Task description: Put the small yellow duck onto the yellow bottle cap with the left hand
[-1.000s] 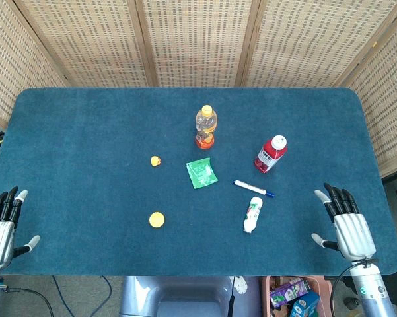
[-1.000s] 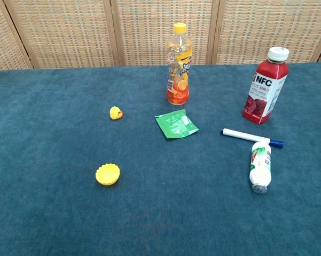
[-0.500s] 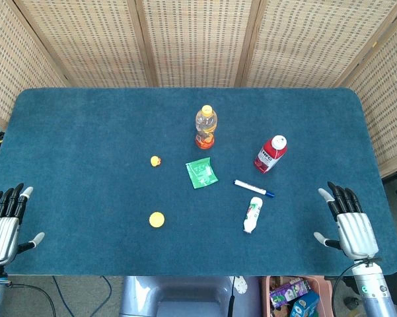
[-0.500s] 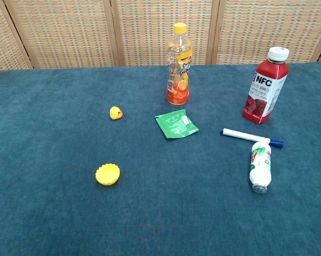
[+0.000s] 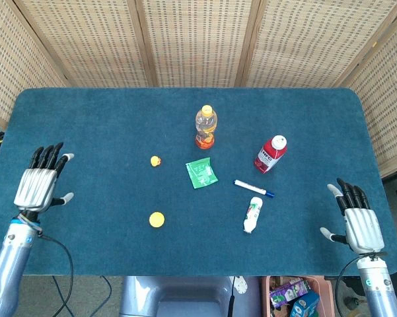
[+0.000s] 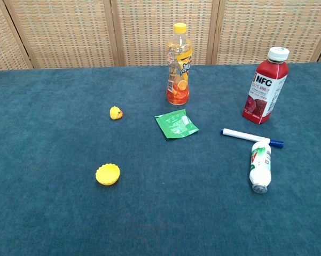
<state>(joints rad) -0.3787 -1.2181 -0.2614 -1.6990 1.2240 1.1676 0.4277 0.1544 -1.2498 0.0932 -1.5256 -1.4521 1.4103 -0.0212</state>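
I see my left hand point(image 5: 42, 181) over the left side of the table point(image 5: 92, 119), fingers straight and slightly apart, holding nothing, well away from the duck point(image 5: 156, 160). The duck sits upright on the cloth, left of the green packet point(image 5: 201, 173), apart from it; in the chest view its darker beak end seems to point to the right, though it is too small to tell its long axis. The cap point(image 5: 157, 220) lies nearer me than the duck, open side up, well apart from it. My right hand point(image 5: 360, 221) is at the table's near right edge, fingers spread, empty.
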